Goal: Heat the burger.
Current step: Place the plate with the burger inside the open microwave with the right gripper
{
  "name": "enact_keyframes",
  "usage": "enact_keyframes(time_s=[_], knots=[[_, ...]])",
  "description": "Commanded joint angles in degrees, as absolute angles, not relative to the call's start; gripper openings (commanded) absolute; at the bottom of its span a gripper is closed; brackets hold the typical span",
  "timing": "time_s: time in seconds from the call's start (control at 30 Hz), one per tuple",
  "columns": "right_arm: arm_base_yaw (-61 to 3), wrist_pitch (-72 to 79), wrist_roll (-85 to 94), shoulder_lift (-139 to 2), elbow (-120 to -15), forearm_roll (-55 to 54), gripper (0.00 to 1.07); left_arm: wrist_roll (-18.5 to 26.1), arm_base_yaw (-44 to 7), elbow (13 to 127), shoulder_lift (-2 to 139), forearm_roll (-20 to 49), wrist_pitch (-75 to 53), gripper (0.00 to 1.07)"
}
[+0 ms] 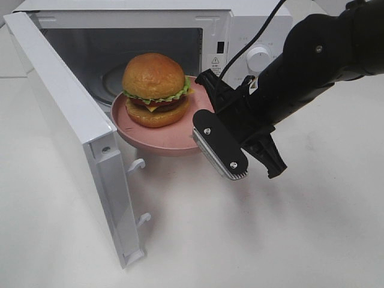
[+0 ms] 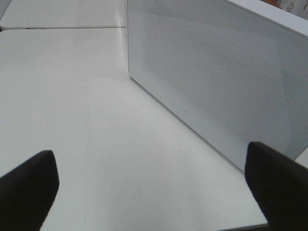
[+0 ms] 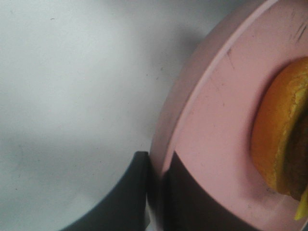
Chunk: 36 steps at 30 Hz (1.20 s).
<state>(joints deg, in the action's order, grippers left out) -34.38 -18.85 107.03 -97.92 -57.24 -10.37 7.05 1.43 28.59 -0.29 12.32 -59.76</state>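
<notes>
A white counter carries a white microwave whose door stands swung wide open towards the left of the high view. The burger sits upright in the middle of a pink plate, right at the mouth of the oven. The back of the plate is inside the cavity and its front edge juts out past the sill.

The right gripper comes in from the right side and is pinching the plate's rim, one finger above the lip and one beneath it, pressed close together with only the rim between them. The burger is on the plate just beside this pinch and is not touched by the fingers. Its bun rises well above the rim.

The left gripper is spread wide and holds nothing. It hangs over bare counter beside the microwave's perforated open door, on the far side of the door from the burger.
</notes>
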Motion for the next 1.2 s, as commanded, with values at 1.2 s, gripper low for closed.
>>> enact_keyframes(time_s=[1.2], knots=[[-34.38, -22.00, 97.29, -114.53, -81.93, -5.10, 0.04, 7.05, 1.43, 28.48, -1.49, 12.38, -59.30, 1.03]])
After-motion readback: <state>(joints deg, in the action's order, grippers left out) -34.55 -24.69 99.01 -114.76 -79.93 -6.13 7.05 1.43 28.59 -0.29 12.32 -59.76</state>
